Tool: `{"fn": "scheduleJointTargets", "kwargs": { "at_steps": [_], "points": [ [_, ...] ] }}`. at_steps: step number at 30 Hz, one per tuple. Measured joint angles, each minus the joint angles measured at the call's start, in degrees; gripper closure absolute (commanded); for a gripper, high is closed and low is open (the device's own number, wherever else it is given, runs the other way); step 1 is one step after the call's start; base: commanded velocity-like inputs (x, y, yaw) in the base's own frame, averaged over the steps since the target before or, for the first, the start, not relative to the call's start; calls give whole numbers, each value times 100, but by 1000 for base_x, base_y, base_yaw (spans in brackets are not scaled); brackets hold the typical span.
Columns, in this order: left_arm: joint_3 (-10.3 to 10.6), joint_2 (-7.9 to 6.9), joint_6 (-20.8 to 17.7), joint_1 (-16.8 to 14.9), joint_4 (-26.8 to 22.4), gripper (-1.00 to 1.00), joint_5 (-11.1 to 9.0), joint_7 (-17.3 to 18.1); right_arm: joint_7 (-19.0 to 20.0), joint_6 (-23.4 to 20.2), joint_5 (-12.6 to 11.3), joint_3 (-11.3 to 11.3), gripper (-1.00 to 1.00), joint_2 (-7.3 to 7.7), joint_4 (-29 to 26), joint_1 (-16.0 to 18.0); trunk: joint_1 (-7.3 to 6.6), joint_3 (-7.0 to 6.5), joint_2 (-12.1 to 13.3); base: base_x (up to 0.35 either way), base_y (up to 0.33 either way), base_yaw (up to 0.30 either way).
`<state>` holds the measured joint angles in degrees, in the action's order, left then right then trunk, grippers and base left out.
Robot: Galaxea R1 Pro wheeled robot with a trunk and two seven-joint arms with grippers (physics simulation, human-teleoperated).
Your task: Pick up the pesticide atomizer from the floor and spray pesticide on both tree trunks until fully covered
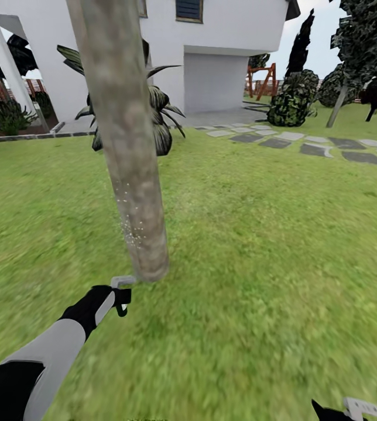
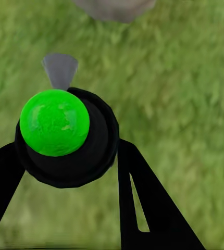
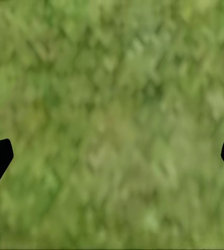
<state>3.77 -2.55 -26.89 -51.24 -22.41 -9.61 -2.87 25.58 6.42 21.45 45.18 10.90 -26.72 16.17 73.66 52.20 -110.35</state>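
A: Head view first: a thick, leaning grey-brown mottled tree trunk (image 1: 131, 175) rises from the wide green lawn (image 1: 259, 234) just ahead of the left claw (image 1: 122, 297), with fine pale specks of pesticide (image 1: 129, 225) dusting its lower part on the claw's side.

B: So spraying is the step in hand?

A: I judge so. Most of the bark above the specks looks bare, so the next move calls for aiming higher and around it.

B: And the bottle?

A: The small dark pesticide atomizer (image 2: 65, 138) with its green spot sits clamped between the left claw's fingers (image 2: 146, 200), grey nozzle toward the trunk. How much liquid it holds I cannot tell.

B: The right claw (image 3: 112, 156)?

A: Spread apart, empty, over grass.
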Motion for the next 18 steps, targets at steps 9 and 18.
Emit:
{"fn": "scheduleJointTargets", "kwargs": {
  "at_steps": [9,18],
  "points": [
    [0,0,0,0,0,100,0,-1,0,0,0,0,-100,0,0,0,0,0,0,64,-276,277],
    [0,0,12,0,0,100,-8,-8,0,0,0,0,-100,0,0,0,0,0,0,132,-274,229]
  ]
}}
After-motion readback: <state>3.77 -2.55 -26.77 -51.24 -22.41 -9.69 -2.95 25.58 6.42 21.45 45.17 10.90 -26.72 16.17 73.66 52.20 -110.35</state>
